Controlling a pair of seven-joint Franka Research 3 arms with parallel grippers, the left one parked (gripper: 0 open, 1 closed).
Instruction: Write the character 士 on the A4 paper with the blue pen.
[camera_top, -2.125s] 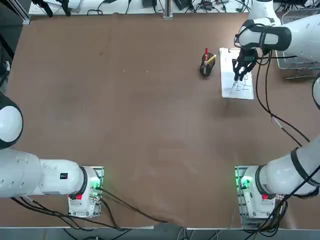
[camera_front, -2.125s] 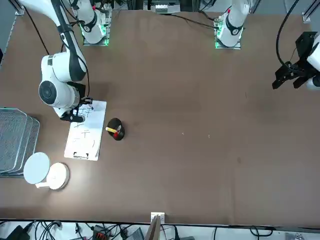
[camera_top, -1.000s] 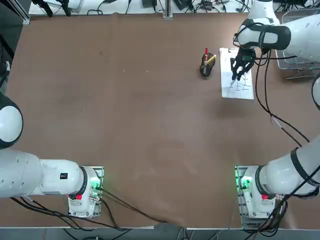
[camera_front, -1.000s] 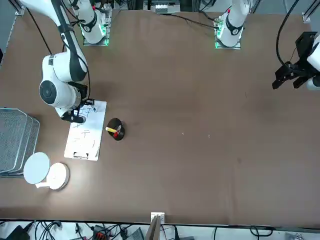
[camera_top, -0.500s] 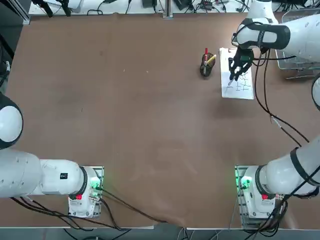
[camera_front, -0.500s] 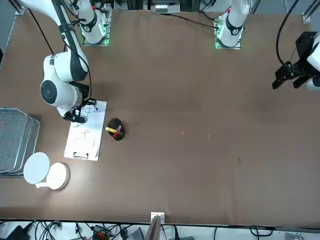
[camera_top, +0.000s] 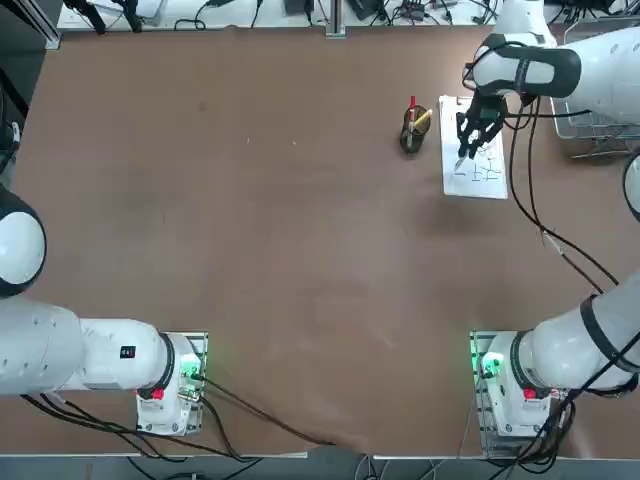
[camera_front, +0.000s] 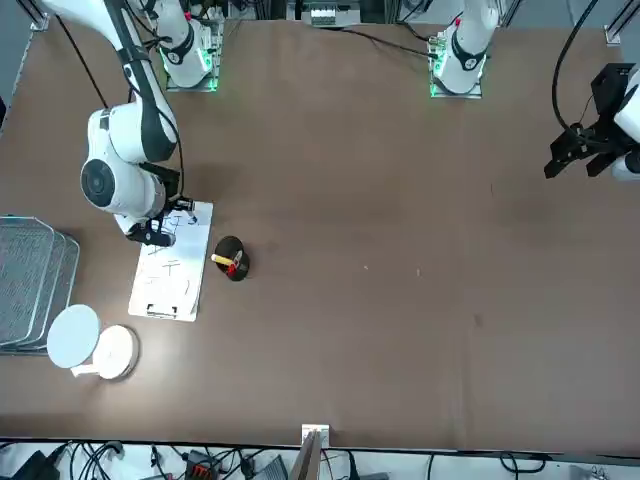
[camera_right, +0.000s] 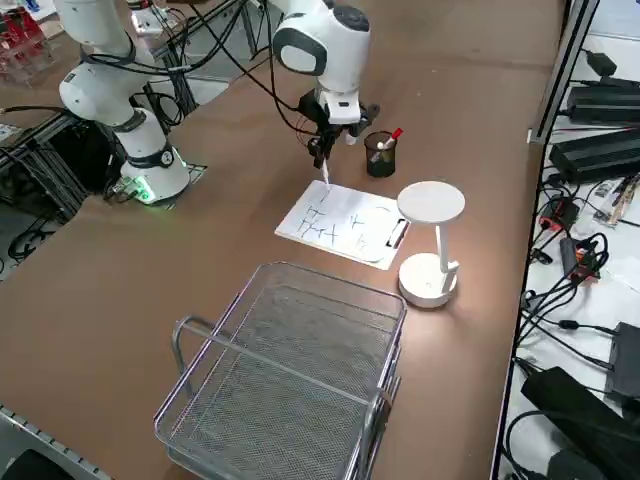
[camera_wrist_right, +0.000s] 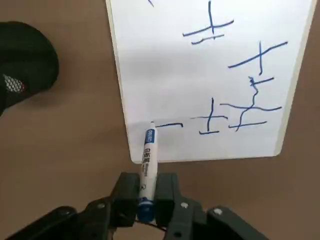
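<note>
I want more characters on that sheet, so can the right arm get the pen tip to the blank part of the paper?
Probably yes. The right gripper is shut on the blue pen, its tip already at the paper, and nothing lies on the blank area.

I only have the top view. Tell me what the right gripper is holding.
Observer: In the wrist view the right gripper is shut on the blue pen.
Operator: Give me the tip's place on the paper.
Observer: It is at one end of a short blue stroke, near a corner of the paper. I cannot confirm contact.
Operator: Report what else is written.
Observer: Several blue cross-like characters stand beside that stroke.
</note>
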